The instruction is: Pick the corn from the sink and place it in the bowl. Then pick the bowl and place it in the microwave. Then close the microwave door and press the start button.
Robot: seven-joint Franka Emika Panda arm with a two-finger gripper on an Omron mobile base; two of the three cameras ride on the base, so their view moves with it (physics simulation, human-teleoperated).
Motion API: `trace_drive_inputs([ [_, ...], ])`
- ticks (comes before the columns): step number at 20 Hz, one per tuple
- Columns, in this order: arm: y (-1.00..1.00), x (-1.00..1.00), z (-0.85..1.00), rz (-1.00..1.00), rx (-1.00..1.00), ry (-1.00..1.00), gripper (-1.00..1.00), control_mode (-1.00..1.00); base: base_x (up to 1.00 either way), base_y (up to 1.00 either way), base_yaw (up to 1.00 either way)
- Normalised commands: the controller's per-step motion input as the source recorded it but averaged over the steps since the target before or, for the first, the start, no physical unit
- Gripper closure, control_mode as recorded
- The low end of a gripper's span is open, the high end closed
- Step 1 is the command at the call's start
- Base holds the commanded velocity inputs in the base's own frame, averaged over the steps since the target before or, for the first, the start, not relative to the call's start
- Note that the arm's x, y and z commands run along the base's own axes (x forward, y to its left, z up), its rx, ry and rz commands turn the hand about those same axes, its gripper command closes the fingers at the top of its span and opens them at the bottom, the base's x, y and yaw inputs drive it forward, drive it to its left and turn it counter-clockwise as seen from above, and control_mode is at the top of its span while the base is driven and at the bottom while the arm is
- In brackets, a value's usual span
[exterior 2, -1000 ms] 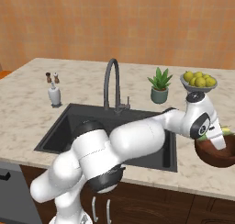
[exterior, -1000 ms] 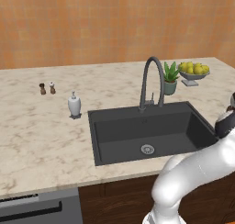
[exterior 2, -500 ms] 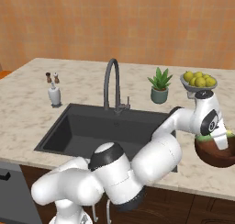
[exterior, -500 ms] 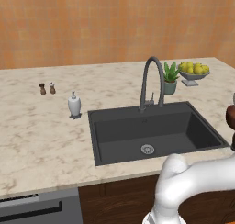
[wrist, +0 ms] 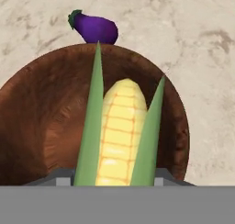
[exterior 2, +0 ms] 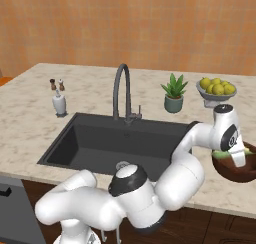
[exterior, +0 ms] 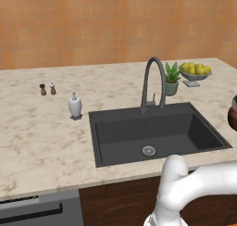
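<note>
The yellow corn (wrist: 120, 133) with green husk leaves fills the middle of the hand view, and my gripper (wrist: 112, 177) is shut on it. Right beneath it lies the round reddish-brown bowl (wrist: 41, 122), nothing else inside. In the right base view my gripper (exterior 2: 236, 159) hangs over the bowl (exterior 2: 235, 172) on the counter right of the sink (exterior 2: 100, 138), the corn's green husk (exterior 2: 222, 153) at rim height. The dark sink basin (exterior: 152, 132) holds nothing but its drain. The bowl's edge (exterior: 233, 113) peeks in at the right border. The microwave is out of view.
A small purple eggplant (wrist: 94, 28) lies on the counter just beyond the bowl. A pale footed fruit bowl (exterior 2: 216, 88) and a potted plant (exterior 2: 174, 93) stand behind the sink, beside the arched faucet (exterior 2: 122, 90). A soap dispenser (exterior 2: 59, 103) sits left of the sink.
My arm's elbow has swung down and toward the cameras, while the hand has stayed over the bowl with the corn in it.
</note>
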Motion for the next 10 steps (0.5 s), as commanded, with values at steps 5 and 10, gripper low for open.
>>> trace_drive_inputs([
  [5,0.00,0.14,-0.32,0.00,0.02,0.01,1.00,-1.00,0.00,0.00,0.00],
  [10,-0.08,0.31,-0.20,0.00,0.03,0.02,1.00,-1.00,0.00,0.00,0.00],
])
